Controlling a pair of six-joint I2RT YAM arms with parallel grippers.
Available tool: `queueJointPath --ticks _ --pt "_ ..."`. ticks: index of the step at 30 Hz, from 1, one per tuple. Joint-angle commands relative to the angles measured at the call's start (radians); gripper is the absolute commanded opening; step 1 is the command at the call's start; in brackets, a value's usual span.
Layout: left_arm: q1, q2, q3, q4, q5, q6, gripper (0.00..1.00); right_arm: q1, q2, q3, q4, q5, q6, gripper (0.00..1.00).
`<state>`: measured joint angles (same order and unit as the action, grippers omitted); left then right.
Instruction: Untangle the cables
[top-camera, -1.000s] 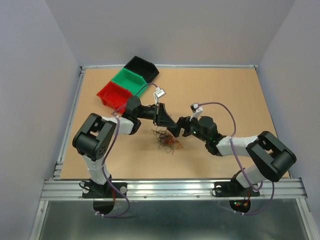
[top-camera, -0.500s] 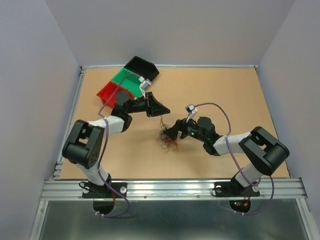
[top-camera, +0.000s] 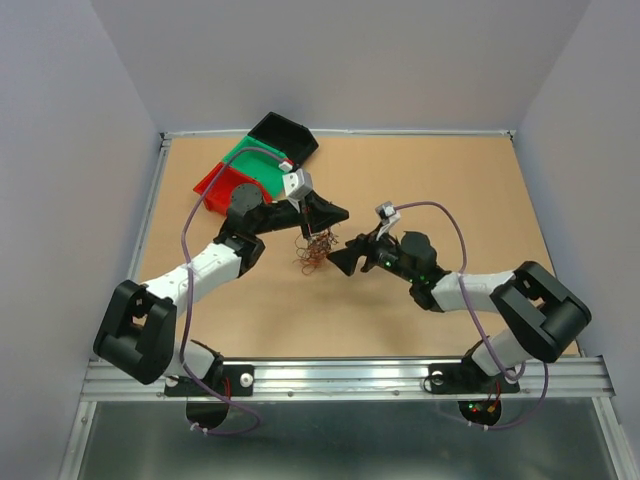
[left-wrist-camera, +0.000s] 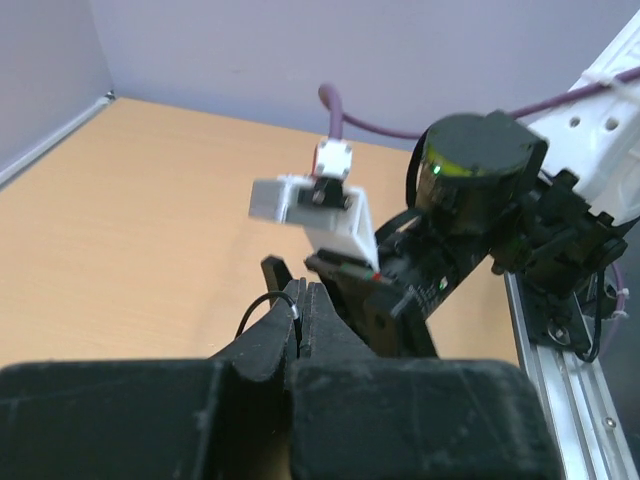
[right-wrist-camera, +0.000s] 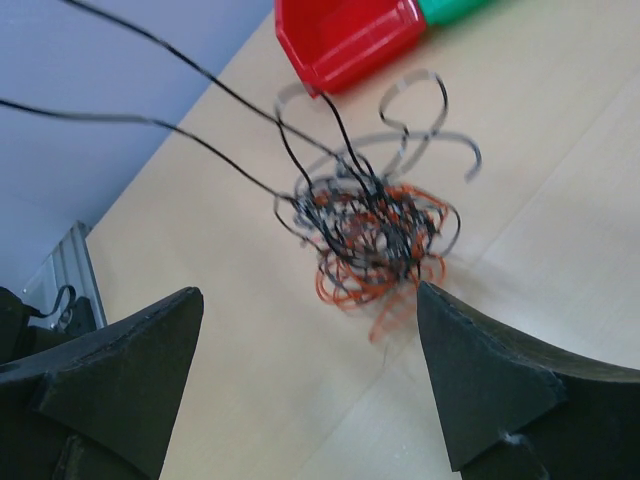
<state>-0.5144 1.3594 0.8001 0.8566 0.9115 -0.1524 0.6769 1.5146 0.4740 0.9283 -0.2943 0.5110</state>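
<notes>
Since a second ago the cables (top-camera: 312, 252) have shifted a little from the middle of the worktop (top-camera: 480, 200) toward its far left corner. They now hang as one curly knot of black and orange-red wire beneath the left gripper (top-camera: 335, 213), whose arm has stretched out and up. The right wrist view shows a few black strands running taut from the knot up and out of frame. Blurred grey curls beside the knot are loops of the wire itself, swinging as the left gripper lifts it.

The left gripper is pinched tight, and its own camera shows a thin black loop caught at the fingertips, so it holds a strand of the bundle. The right gripper (top-camera: 345, 258) has hardly moved. It sits just beside the knot on the near right side with its jaws spread wide, holding nothing and pointing straight at the tangle.

A red bin (top-camera: 215, 185), a green bin (top-camera: 255, 160) and a black bin (top-camera: 283, 135) stand in a row at the far left corner, well clear of the knot.

The step in hand looks like pulling one wire out while the rest hangs loose. Next, the right gripper probably needs to close on the orange-red mass, low on the knot and away from the taut black strands. The two arms could then draw apart. The wires are very thin and springy, so a grab could catch several at once.
</notes>
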Motion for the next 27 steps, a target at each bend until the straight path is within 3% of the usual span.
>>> queueJointPath --ticks 1,19,27 --pt "-0.015 -0.005 0.013 0.013 0.018 0.053 0.0 0.013 -0.086 -0.011 0.075 0.037 -0.04 0.92" --pt "-0.076 -0.088 -0.015 -0.008 0.018 0.08 0.0 0.019 -0.175 -0.055 0.075 0.263 -0.011 0.89" --pt "-0.099 -0.082 -0.012 -0.01 0.098 0.08 0.0 0.019 -0.159 -0.051 0.075 0.333 0.018 0.85"
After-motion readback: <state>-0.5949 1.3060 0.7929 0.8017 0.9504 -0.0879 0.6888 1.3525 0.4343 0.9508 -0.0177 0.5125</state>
